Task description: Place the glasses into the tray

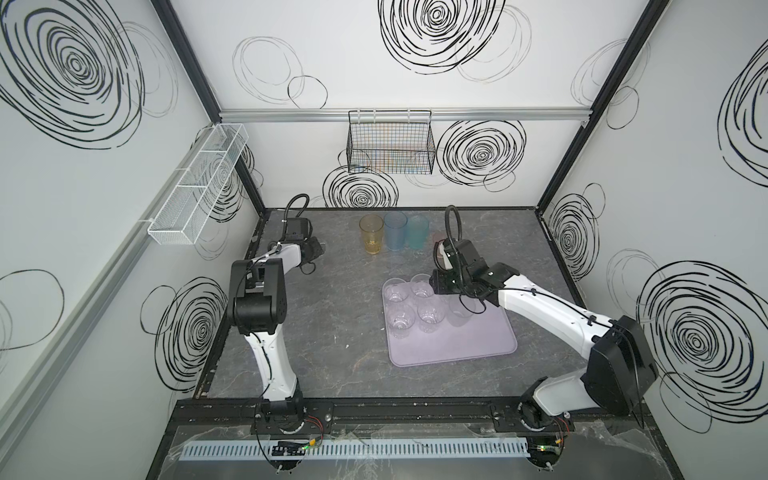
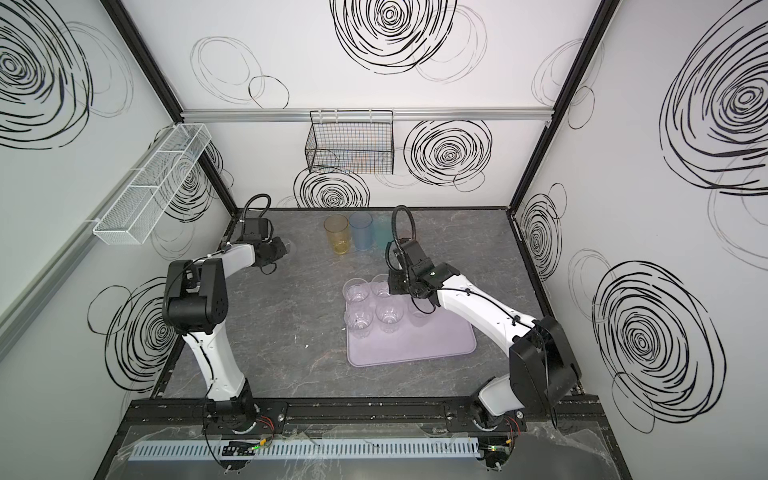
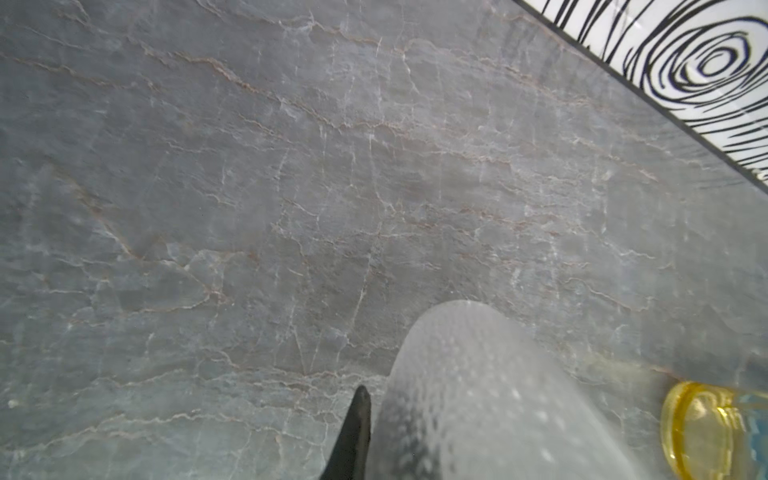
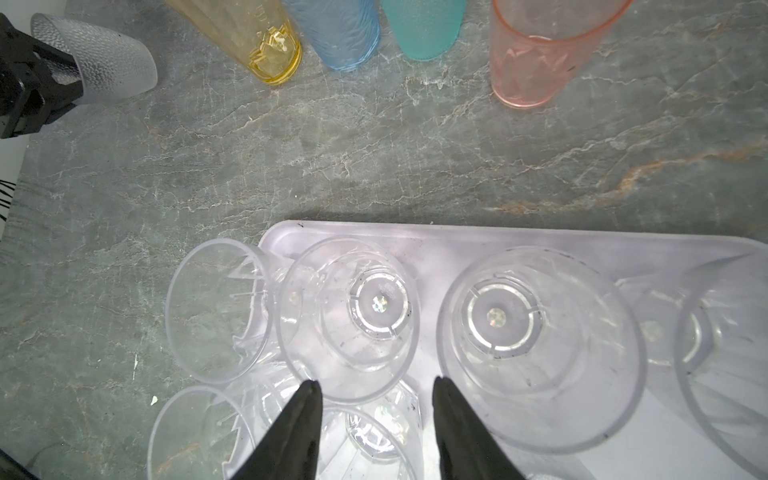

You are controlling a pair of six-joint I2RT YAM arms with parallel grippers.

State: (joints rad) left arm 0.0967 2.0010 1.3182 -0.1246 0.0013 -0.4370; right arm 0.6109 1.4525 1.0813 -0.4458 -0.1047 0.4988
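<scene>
— What takes up the most room?

— The table (image 1: 332,316), grey and veined. The left arm (image 1: 266,299) reaches to its far left, and the right arm (image 1: 540,307) bends over the tray.

— Where is the tray?

— The tray (image 1: 478,345) lies flat on the table, right of the middle. In both top views five colourless glasses (image 1: 401,320) show upright on its far half, packed close.

— And the tinted ones?

— They stand on the table near the back wall (image 1: 415,187), well apart from the tray. The amber glass (image 1: 371,235), blue glass (image 1: 395,230) and teal glass (image 1: 417,230) stand side by side. The pink glass (image 4: 536,54) is just right of the teal, partly behind the right arm in a top view.

— Left gripper?

— The left gripper (image 1: 320,249) is clamped on a frosted glass (image 4: 108,62), left of the amber one. One black finger (image 3: 353,432) lies along its wall. I cannot tell whether that glass rests on the table.

— Right gripper?

— The right gripper (image 4: 376,380) hangs over the tray's far part, fingers apart, above the rims of the colourless glasses.
</scene>
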